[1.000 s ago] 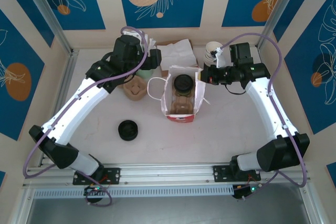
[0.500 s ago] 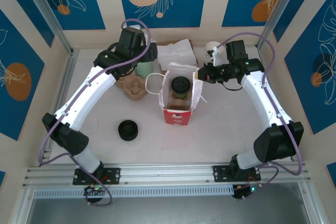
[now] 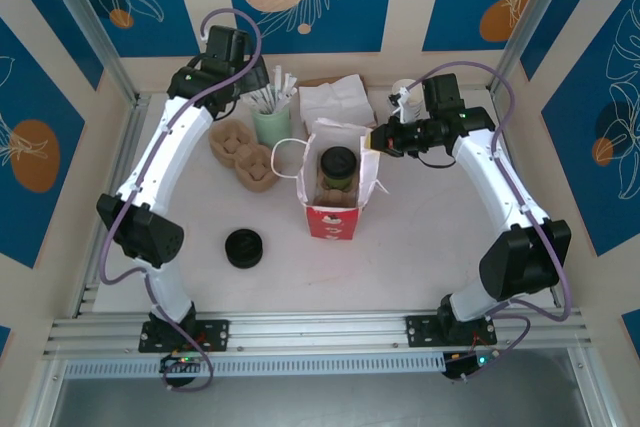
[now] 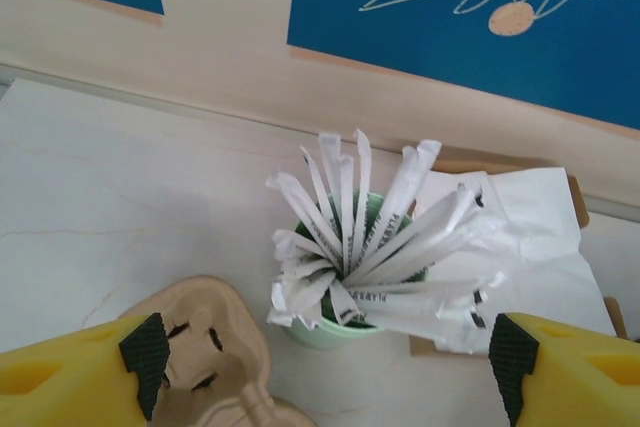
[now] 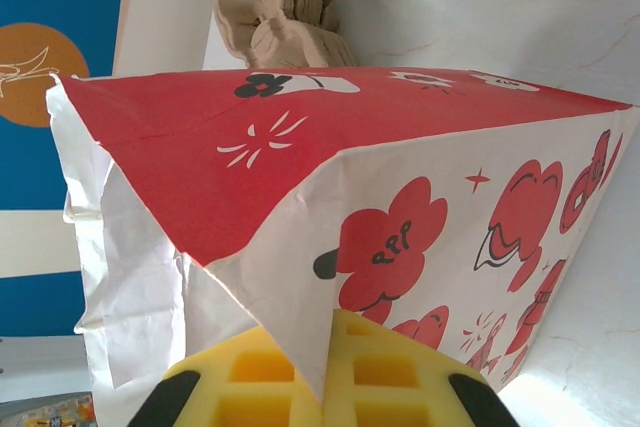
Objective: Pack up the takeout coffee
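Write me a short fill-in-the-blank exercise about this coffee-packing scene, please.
1. The takeout coffee, with its ____ lid, stands inside the red-and-white bag.
2. The right claw is ____ on the bag's paper edge.
3. The left claw hangs open above wrapped sticks in a pale ____ cup.
Missing words: black; shut; green.

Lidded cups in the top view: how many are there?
1: the coffee stands inside the open bag, mid-table. The bag's walls may hide another.
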Robot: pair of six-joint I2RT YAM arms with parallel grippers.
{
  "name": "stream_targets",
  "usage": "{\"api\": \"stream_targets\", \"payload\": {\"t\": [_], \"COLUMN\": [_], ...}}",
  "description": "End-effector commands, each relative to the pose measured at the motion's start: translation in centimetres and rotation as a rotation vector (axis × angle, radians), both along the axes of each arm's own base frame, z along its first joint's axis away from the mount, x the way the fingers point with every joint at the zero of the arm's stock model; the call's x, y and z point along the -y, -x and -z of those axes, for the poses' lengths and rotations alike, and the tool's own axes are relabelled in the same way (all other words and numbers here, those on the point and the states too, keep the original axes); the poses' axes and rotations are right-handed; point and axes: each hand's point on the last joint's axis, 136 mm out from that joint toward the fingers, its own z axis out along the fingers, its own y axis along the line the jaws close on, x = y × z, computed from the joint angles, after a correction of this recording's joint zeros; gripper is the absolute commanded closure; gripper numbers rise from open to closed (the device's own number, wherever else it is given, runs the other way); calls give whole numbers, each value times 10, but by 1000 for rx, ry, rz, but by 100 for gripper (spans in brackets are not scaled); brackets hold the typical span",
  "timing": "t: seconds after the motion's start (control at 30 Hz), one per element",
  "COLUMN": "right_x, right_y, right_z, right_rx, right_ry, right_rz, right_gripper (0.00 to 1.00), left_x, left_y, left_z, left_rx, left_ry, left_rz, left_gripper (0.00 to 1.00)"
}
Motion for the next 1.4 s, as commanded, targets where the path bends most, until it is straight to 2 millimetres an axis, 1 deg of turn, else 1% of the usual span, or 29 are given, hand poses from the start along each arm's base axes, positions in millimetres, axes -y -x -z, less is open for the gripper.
{"api": "stream_targets", "payload": {"t": [0.0,0.13,0.23,0.3,0.37,0.4,0.53,0.63,0.7,0.8,0.9,1.07,1.37], "right_x": [-13,-16,-18,-18,-18,-19,-18,-18,-18,-18,-16,-14,-10], "right_y": [4,3,6,7,6,6,0,-3,-5,-7,-7,-10,-10], "right_z": [-11,-11,-12,-11,-12,-13,-17,-21,-24,-28,-32,-38,-38], "right_rx": [-2,-7,0,-4,-4,-2,5,7,17,26,33,52,61], "right_ry": [-51,-61,-63,-59,-67,-71,-60,-64,-65,-68,-69,-68,-55], "right_rz": [-40,-36,-48,-40,-36,-37,-32,-33,-34,-36,-35,-32,-23], "right_gripper": [100,98,96,95,91,89,80,75,72,71,71,71,70], "left_x": [-10,-19,-26,-25,-20,-16,2,14,21,31,36,38,42], "left_y": [-8,-16,-23,-27,-29,-30,-26,-23,-21,-19,-17,-19,-25], "left_z": [-3,-1,0,-1,-2,-2,5,14,23,37,47,64,78], "left_rx": [0,4,9,19,23,17,-17,-63,-102,-161,-200,-249,-280], "left_ry": [19,31,48,54,63,71,103,97,103,96,65,38,7], "left_rz": [-7,-6,-9,4,31,49,126,174,210,260,282,287,304], "left_gripper": [16,16,17,19,24,29,43,46,47,48,47,45,44]}}
